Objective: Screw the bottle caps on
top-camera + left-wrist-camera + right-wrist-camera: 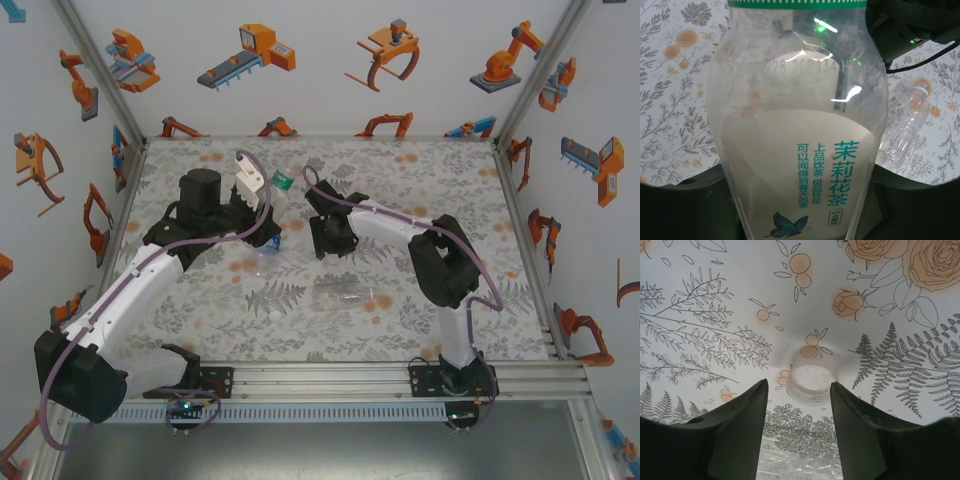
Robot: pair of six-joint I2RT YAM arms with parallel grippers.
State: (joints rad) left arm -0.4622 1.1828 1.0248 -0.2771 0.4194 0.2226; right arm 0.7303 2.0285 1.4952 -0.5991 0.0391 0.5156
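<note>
Looking down from the top external camera, we found the left gripper (262, 218) near the middle of the mat (440, 180), clamped on the pale bottle (279, 196). The bottle's neck pointed away from the arm bases and had a green label band below it. Just to its right, the right gripper (325, 244) pointed down at the mat. From this height we could not tell how wide its fingers stood. A clear bottle (345, 290) lay on its side nearer the bases, its long axis running roughly left to right.

From the left wrist, the pale bottle (795, 150) stood lengthwise up the picture with the green label band at the top edge, held between the dark fingers low on either side. Beyond it, to the right, the clear bottle (905, 125) lay flat on the mat, neck slanting upward.

From the right wrist, we saw the right gripper (797, 384) half open and holding nothing. A small white cap (811, 382) sat on the mat directly ahead, in line with the gap and just past the tips, leaning slightly toward the right finger. It seemed to rest flat with its round face toward the camera.

We judged the right arm far the nearer to that cap. A short advance and a closing of the fingers would take it, and the cap would then need a bottle without one.
</note>
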